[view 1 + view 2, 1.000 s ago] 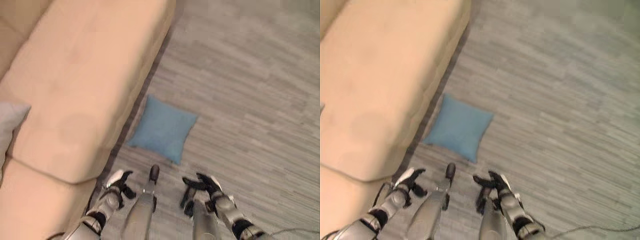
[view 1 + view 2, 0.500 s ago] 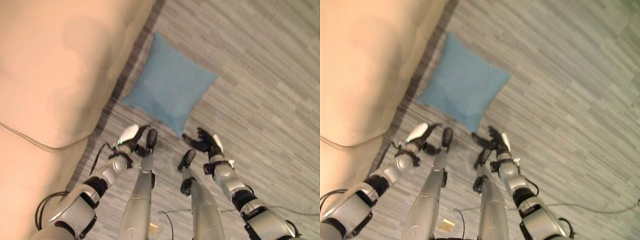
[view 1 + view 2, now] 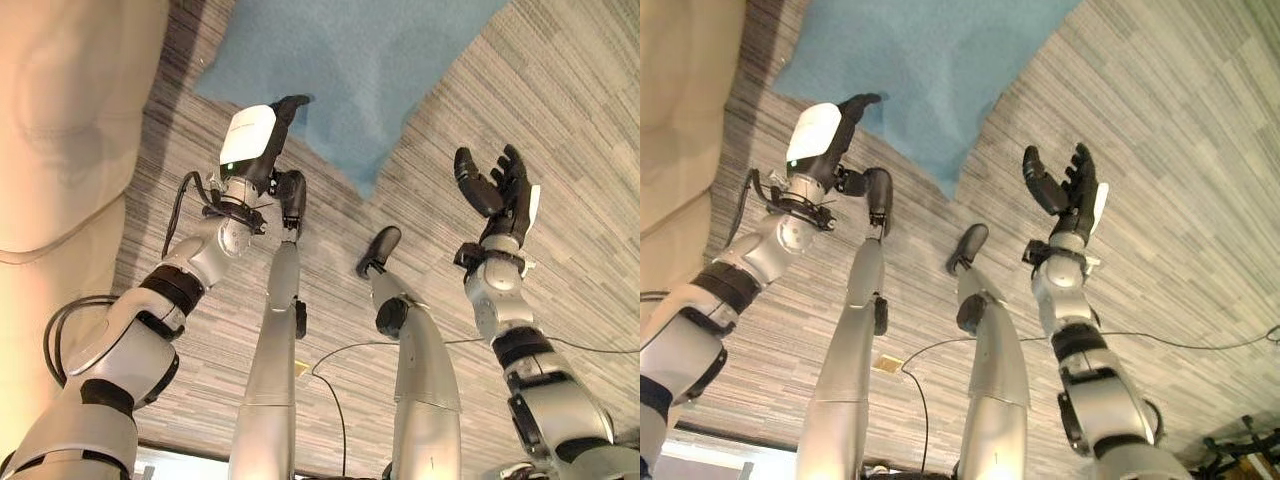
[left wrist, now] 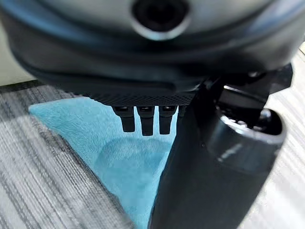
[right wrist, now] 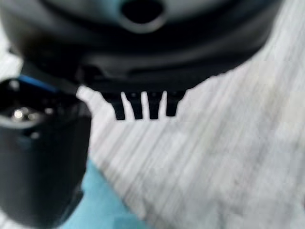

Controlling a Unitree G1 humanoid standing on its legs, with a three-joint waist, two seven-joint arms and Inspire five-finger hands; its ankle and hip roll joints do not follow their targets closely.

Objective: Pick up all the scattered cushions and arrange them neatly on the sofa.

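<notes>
A blue cushion (image 3: 360,60) lies flat on the grey wood floor beside the beige sofa (image 3: 60,110). My left hand (image 3: 255,150) hovers at the cushion's near left edge with its fingers straight, open; its wrist view shows the cushion (image 4: 124,162) just past the fingers (image 4: 143,121). My right hand (image 3: 495,190) is open too, held above bare floor to the right of the cushion's near corner, apart from it. A bit of the cushion (image 5: 102,207) shows in the right wrist view.
The sofa's front (image 3: 680,120) runs along the left, close to the left arm. Grey plank floor (image 3: 580,130) stretches to the right and toward me.
The camera has dropped lower and closer, so the cushion looks much larger. Both hands have reached forward: the left one now at the cushion's edge, the right one beside its corner.
</notes>
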